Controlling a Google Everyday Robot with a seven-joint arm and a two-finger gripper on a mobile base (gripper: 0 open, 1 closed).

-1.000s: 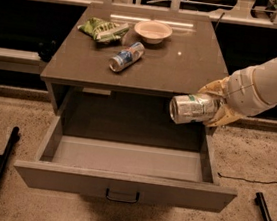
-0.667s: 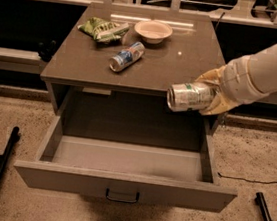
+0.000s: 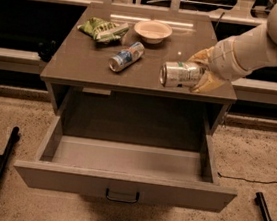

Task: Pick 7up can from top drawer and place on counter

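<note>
Silvery 7up can (image 3: 182, 74), held by jaws above counter (image 3: 84, 60), long axis left-right.

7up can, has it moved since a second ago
Yes. Held in the hand, the 7up can rose from over the top drawer to above the counter, front right.

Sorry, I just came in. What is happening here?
The robot's gripper grips the 7up can sideways over the front right part of the counter. The top drawer below stands pulled open, so the can is out of it but not yet released. A blue-and-white can, a bowl and a green bag lie farther back.
</note>
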